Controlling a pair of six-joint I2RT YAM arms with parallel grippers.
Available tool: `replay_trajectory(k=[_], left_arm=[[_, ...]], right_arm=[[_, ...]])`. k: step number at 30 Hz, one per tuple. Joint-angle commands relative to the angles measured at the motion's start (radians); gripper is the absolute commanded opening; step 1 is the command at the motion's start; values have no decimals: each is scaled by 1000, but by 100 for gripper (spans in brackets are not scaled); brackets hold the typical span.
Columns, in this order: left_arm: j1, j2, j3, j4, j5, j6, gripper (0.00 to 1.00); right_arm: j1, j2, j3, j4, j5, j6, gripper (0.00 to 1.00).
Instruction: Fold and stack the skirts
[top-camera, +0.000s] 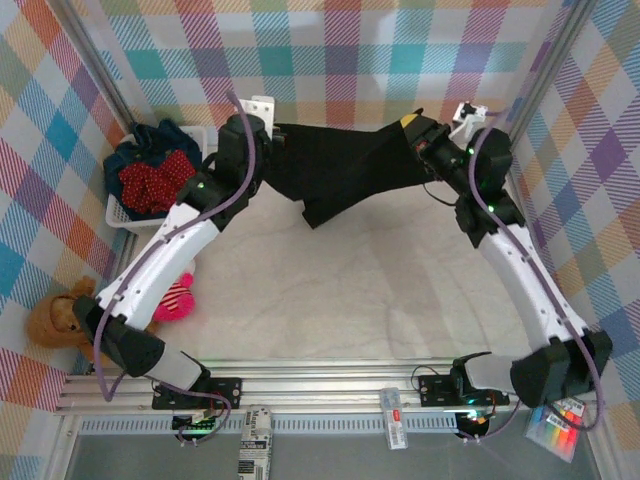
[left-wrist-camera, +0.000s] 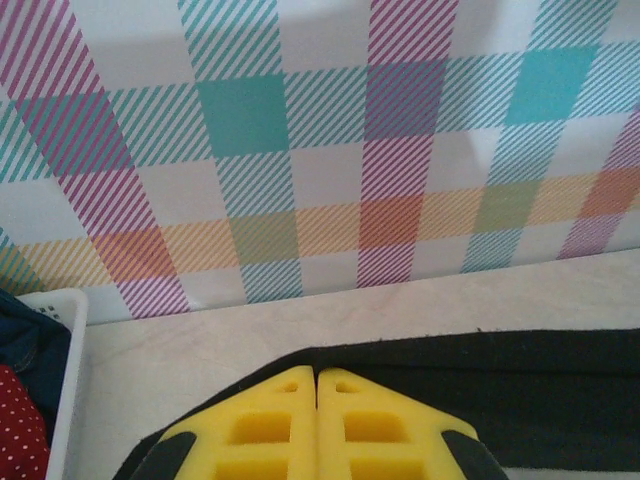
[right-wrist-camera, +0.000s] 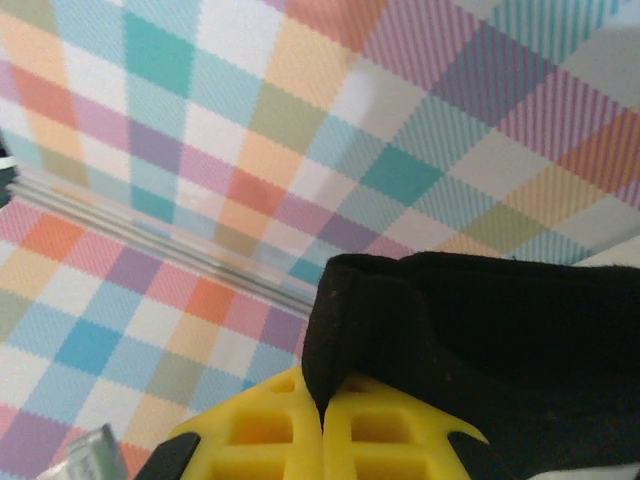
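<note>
The black skirt hangs stretched between both pincers, sagging below them: light, limp cloth, best held by its top corners. The right pincer is clamped on one corner. The left pincer is closed, seemingly pinching the other.

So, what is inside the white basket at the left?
In the basket a red skirt with white dots lies at the near side and dark blue denim at the far side. Whatever is beneath them is covered.

Bright, even light; wrist views seem slightly soft.
</note>
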Motion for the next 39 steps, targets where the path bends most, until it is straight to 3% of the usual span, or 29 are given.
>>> replay_trajectory(k=[1,9,16,19,23,25,26,28,29,30,31,33,39], left_arm=[[-11,-91,65,-36,47,-12,0],[-18,-118,201,-152,89,-15,0],[28,117,343,-274,34,-46,0],[87,240,351,-267,65,-82,0],[140,489,428,-267,154,-58,0],[155,657,549,-299,199,-47,0],[160,752,651,-336,201,-43,4],[163,915,910,-446,175,-50,60],[164,985,1048,-515,174,-62,88],[164,1020,1135,-552,181,-77,100],[164,1029,1176,-575,194,-96,100],[163,974,1099,-563,220,-147,100],[160,652,468,-326,382,-300,100]], right_arm=[[19,-107,-9,35,-16,-8,0],[53,-226,-38,5,-13,-20,0],[52,-177,-93,-23,82,-59,0],[46,-91,-148,-25,136,-56,0],[7,133,-141,-40,148,-88,0],[-19,274,-109,-15,125,-111,17],[-30,348,-85,4,105,-152,37],[-37,449,-6,-40,86,-231,67],[-37,491,26,-89,91,-256,94],[-37,514,34,-112,89,-259,99],[-37,534,26,-107,70,-267,99],[-36,562,8,-119,30,-275,99],[-28,664,71,-260,-116,-392,99]])
